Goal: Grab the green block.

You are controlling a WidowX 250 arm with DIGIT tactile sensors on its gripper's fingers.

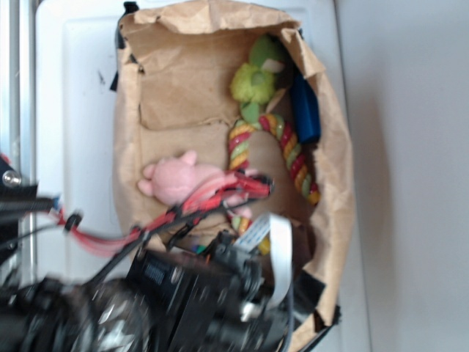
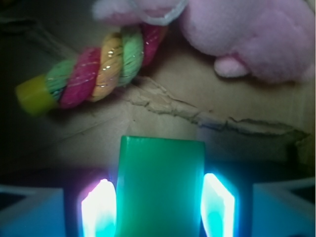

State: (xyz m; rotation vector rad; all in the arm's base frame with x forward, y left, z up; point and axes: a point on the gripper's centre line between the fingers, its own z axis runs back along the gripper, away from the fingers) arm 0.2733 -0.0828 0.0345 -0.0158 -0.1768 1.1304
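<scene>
pincer (image 2: 159, 205) has its pads snug against both sides of the green block (image 2: 160, 182) | grab looks pretty much done | left: lift it clear of the paper bag (image 2: 207, 143)

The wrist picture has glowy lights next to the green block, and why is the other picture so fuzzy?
In the wrist view, the pincer fingers glow bright cyan and pink beside the green block, washing out their detail; the corners fall dark. In the exterior view, everything is soft and blurry, and the robot arm up close is blurriest.
</scene>
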